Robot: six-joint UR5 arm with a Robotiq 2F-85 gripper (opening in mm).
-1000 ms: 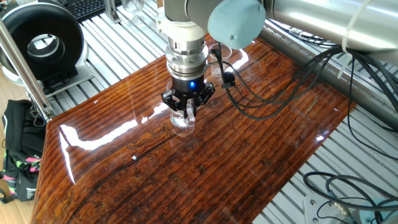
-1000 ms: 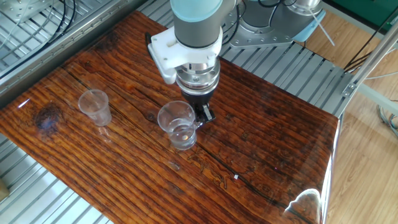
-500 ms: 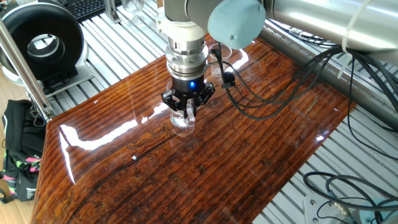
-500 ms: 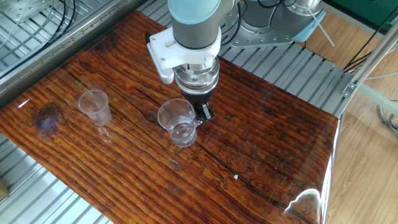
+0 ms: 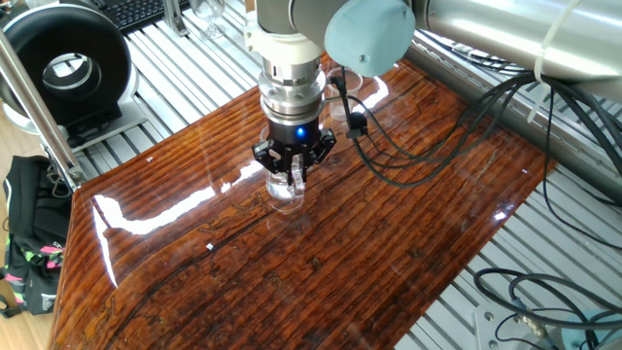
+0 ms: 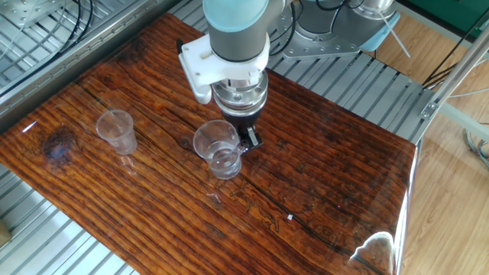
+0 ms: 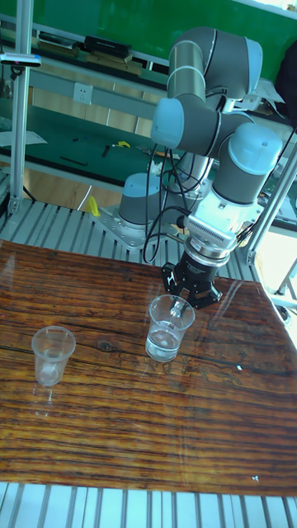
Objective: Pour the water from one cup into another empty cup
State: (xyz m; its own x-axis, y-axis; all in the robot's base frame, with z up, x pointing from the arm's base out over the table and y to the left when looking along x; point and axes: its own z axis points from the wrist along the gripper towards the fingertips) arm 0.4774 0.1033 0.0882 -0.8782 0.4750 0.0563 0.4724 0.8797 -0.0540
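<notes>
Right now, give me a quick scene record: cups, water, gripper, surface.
held cup: clear cup, upright, at table centre
water: small amount in held cup's bottom
gripper: shut on held cup's side handle
other cup: clear cup, upright, standing apart near the table's edge, looks empty
surface: glossy wooden table

One fixed view looks down across the table from one corner; the other fixed view looks down from the opposite side; the tall fixed view faces the arm over the front edge; all share the tabletop.
</notes>
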